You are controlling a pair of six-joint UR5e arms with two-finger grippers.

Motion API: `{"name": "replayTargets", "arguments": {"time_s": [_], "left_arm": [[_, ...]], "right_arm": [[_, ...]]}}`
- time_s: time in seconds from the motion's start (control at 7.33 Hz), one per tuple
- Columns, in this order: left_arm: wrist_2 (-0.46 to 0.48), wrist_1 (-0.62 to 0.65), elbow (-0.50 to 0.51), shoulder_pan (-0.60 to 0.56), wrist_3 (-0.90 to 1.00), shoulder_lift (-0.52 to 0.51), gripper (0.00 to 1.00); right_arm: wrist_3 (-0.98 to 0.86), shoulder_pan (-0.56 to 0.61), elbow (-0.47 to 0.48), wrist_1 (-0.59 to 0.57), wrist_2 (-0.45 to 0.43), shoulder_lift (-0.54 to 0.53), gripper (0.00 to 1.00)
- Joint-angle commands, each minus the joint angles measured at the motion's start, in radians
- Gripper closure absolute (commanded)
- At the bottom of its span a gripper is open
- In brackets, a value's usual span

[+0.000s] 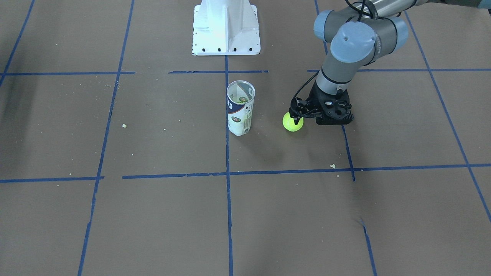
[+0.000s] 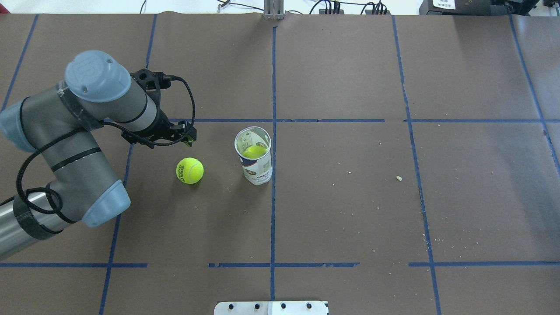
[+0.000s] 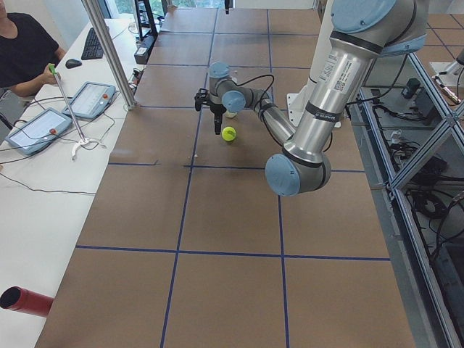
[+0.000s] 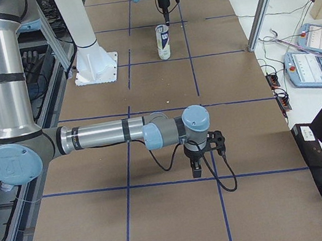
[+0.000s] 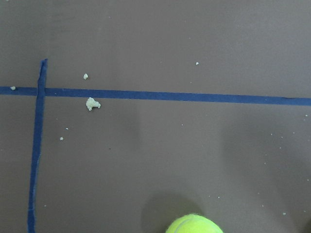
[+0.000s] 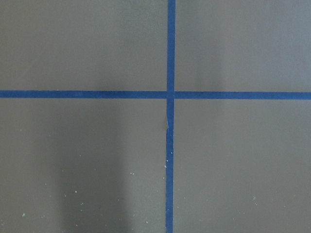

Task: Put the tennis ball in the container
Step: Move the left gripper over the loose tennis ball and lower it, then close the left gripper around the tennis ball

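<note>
A tennis ball (image 2: 190, 170) with dark lettering lies on the brown table, left of the container in the overhead view. The container (image 2: 256, 168) stands upright and open-topped, with another yellow-green ball (image 2: 255, 151) inside it. My left gripper (image 2: 189, 140) hangs just above the loose ball (image 1: 293, 123), on its side away from the robot, fingers apart and empty. The left wrist view shows only the top of the ball (image 5: 194, 224) at its bottom edge. My right gripper (image 4: 197, 167) appears only in the exterior right view, low over the table and far from the container (image 4: 163, 42); I cannot tell its state.
The white robot base (image 1: 226, 27) stands behind the container (image 1: 240, 109). Blue tape lines cross the table, and small crumbs (image 1: 332, 166) lie scattered on it. An operator's desk with tablets (image 3: 40, 127) runs along the far side, and a red tube (image 3: 25, 301) lies at its end.
</note>
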Motion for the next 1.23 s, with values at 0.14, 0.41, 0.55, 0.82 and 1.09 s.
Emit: {"name": "replayTargets", "arguments": {"time_s": [0.14,0.41,0.55,0.82,1.09], "left_arm": [[0.004,-0.038,0.035,0.057,-0.017,-0.002,0.0],[0.004,-0.081,0.064,0.067,-0.04,-0.003,0.0],[0.004,-0.083,0.084,0.074,-0.042,-0.005,0.0],[0.004,-0.13,0.109,0.077,-0.042,-0.005,0.0],[0.004,-0.132,0.109,0.086,-0.043,-0.005,0.0]], "right_arm": [[0.0,0.0,0.0,0.0,0.0,0.0,0.0],[0.0,0.0,0.0,0.0,0.0,0.0,0.0],[0.0,-0.001,0.0,0.0,0.0,0.0,0.0],[0.0,0.0,0.0,0.0,0.0,0.0,0.0],[0.0,0.0,0.0,0.0,0.0,0.0,0.0]]}}
